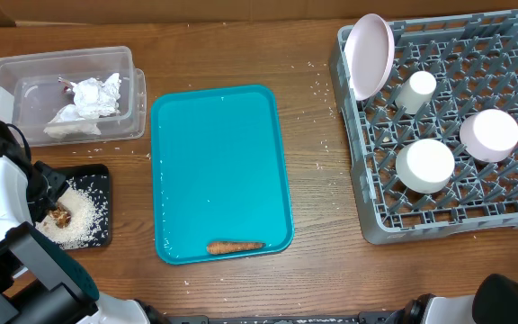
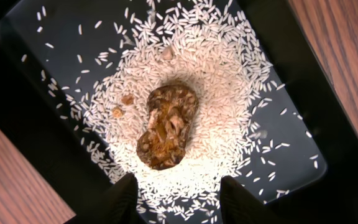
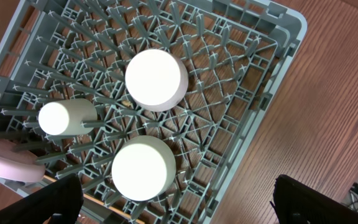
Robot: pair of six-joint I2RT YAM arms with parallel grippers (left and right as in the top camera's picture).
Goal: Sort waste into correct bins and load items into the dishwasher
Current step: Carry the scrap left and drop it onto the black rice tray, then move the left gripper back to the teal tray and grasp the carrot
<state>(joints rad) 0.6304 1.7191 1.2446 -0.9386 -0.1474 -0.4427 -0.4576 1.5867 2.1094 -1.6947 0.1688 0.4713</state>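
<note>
While left gripper (image 2: 184, 202) jaws hang part-open, empty, over brown scrap (image 2: 166, 127), right gripper (image 3: 188, 202) jaws wide, empty, we fear low swing scattering rice (image 2: 229, 62).

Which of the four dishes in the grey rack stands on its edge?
The pale pink round plate at the grey plastic rack's far-left corner; the small white cup, white bowl and pinkish-white bowl sit low among the pegs.

Lumpy brown scrap (image 2: 166, 127) on rice (image 2: 222, 74), black tray (image 2: 61, 43)
</note>
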